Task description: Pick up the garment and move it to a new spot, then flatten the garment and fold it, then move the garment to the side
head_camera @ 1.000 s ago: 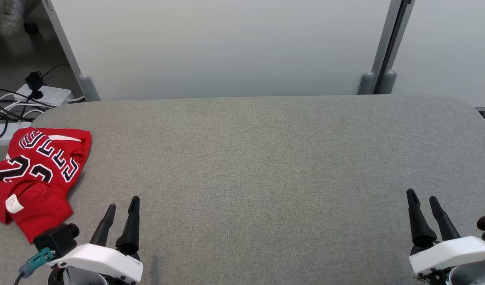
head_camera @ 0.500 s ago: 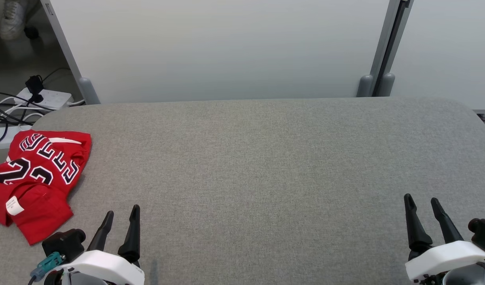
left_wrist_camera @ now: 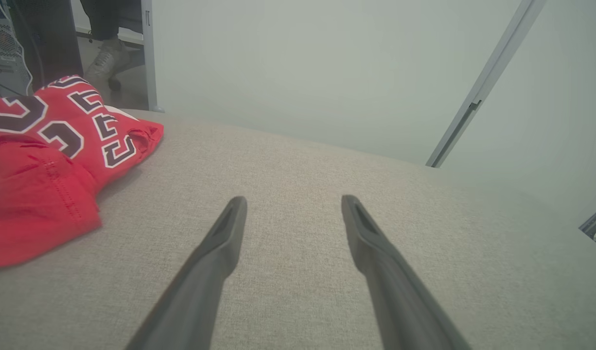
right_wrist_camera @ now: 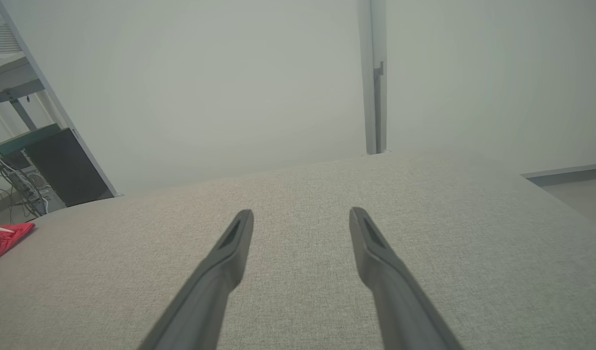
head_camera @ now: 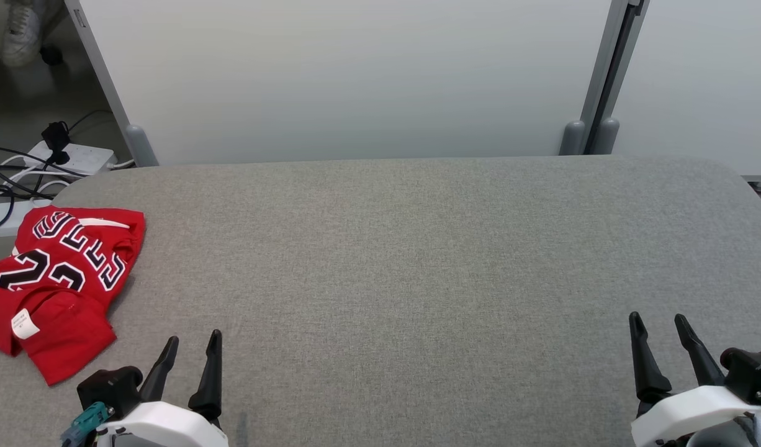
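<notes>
Two sets of fingers (left_wrist_camera: pixel 215 253) wide, holding nothing: left gripper (head_camera: pixel 193 337) lower left, right gripper (head_camera: pixel 657 318) lower right. Red garment (head_camera: pixel 58 279) bunched at tabletop (head_camera: pixel 418 261) left edge, probably parked aside.

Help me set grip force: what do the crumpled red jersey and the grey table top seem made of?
Crumpled red jersey: probably thin synthetic knit, matte; it folds softly, with stitched hems. Grey table top: seemingly woven fabric covering, matte; fine weave shows.
</notes>
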